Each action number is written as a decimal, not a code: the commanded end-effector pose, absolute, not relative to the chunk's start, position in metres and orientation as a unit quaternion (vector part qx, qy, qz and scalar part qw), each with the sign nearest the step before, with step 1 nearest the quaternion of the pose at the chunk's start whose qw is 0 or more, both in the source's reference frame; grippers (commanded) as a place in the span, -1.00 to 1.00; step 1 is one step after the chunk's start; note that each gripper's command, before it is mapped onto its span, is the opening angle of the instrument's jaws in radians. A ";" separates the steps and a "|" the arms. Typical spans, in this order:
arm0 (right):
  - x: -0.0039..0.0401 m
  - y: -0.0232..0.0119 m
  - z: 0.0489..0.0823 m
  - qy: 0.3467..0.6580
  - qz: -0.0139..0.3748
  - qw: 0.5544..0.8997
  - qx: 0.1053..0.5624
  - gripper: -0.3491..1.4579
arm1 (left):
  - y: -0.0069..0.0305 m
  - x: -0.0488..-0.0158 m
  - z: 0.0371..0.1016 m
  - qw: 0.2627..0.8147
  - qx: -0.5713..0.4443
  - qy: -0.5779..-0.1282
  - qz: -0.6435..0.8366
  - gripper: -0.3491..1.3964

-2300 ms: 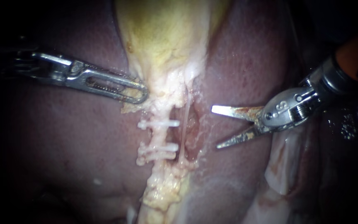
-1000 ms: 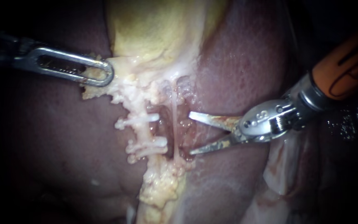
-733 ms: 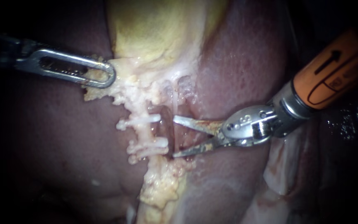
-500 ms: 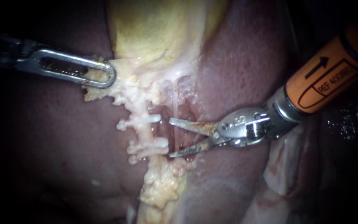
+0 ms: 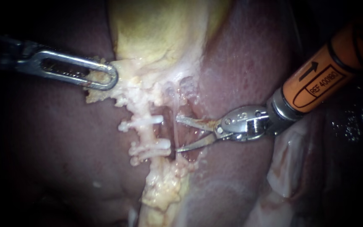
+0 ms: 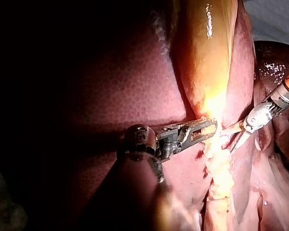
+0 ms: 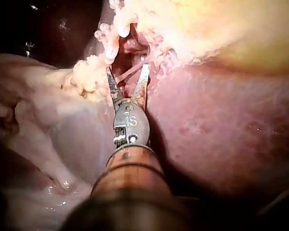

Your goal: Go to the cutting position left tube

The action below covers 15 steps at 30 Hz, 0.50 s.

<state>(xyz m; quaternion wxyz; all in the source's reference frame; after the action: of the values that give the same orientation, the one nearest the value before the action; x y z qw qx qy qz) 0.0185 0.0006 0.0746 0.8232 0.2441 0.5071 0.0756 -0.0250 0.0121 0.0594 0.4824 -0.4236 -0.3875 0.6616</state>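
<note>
Around the left tube (image 5: 147, 133) the dark red liver (image 5: 240, 63) spreads on both sides, and the yellow gallbladder (image 5: 156, 29) sits above it, the tube running down from its neck.

My left instrument (image 5: 106, 79) reaches in above and to the left of the tube. Its jaws are clamped on a fringe of fatty tissue (image 5: 90, 96) at the gallbladder's lower edge and hold it out sideways, away from the tube.

My right instrument (image 5: 177, 133) comes in from the tube's right. Its two blades are spread apart, with the tips just short of the tube. They are level with the bare stretch between the upper clip (image 5: 141, 122) and the lower clips (image 5: 150, 148).

A thin pale strand (image 5: 174, 101) runs just beside the tube on that same side and crosses the gap at the blade tips. The right wrist view also shows it lying between the blades.

I judge the approach to be nearly done but not finished, since the blades do not yet straddle the left tube. The next move calls for a short, careful advance with the blades spread, so that the tube sits between them in the gap between the clips. The strand has to end up outside the blades, or closing them would cut it.
</note>
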 end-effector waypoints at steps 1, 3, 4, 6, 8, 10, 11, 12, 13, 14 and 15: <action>0.0187 0.0005 0.0744 0.510 0.071 0.821 0.246 0.99 | 0.0121 -0.0250 0.0594 0.482 -0.424 -0.388 0.662 -1.00; 0.0189 0.0004 0.0742 0.515 0.065 0.818 0.249 0.99 | 0.0121 -0.0250 0.0594 0.482 -0.424 -0.388 0.662 -1.00; 0.0190 0.0003 0.0742 0.516 0.063 0.817 0.251 0.99 | 0.0121 -0.0250 0.0594 0.482 -0.424 -0.388 0.662 -1.00; 0.0192 0.0002 0.0740 0.518 0.058 0.815 0.253 0.97 | 0.0121 -0.0250 0.0594 0.482 -0.424 -0.388 0.662 -1.00; 0.0193 0.0002 0.0739 0.521 0.055 0.813 0.255 0.97 | 0.0120 -0.0250 0.0594 0.482 -0.424 -0.388 0.662 -1.00; 0.0193 0.0001 0.0738 0.521 0.053 0.812 0.256 0.97 | 0.0120 -0.0250 0.0594 0.482 -0.424 -0.388 0.662 -1.00; 0.0193 0.0001 0.0738 0.522 0.052 0.812 0.256 0.97 | 0.0120 -0.0250 0.0594 0.482 -0.424 -0.388 0.662 -1.00; 0.0193 0.0001 0.0738 0.522 0.051 0.812 0.257 0.97 | 0.0120 -0.0250 0.0594 0.482 -0.424 -0.388 0.662 -1.00; 0.0192 0.0001 0.0738 0.522 0.050 0.812 0.257 0.97 | 0.0120 -0.0250 0.0594 0.482 -0.424 -0.388 0.662 -1.00; 0.0191 0.0000 0.0737 0.522 0.050 0.811 0.258 0.97 | 0.0120 -0.0250 0.0594 0.482 -0.424 -0.388 0.662 -1.00; 0.0191 0.0000 0.0737 0.523 0.049 0.811 0.258 0.97 | 0.0120 -0.0249 0.0594 0.482 -0.424 -0.388 0.662 -1.00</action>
<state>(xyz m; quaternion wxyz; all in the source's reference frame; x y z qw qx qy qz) 0.0191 -0.0001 0.0737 0.8107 0.2590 0.5230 0.0477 -0.0250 0.0120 0.0594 0.4821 -0.4237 -0.3878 0.6615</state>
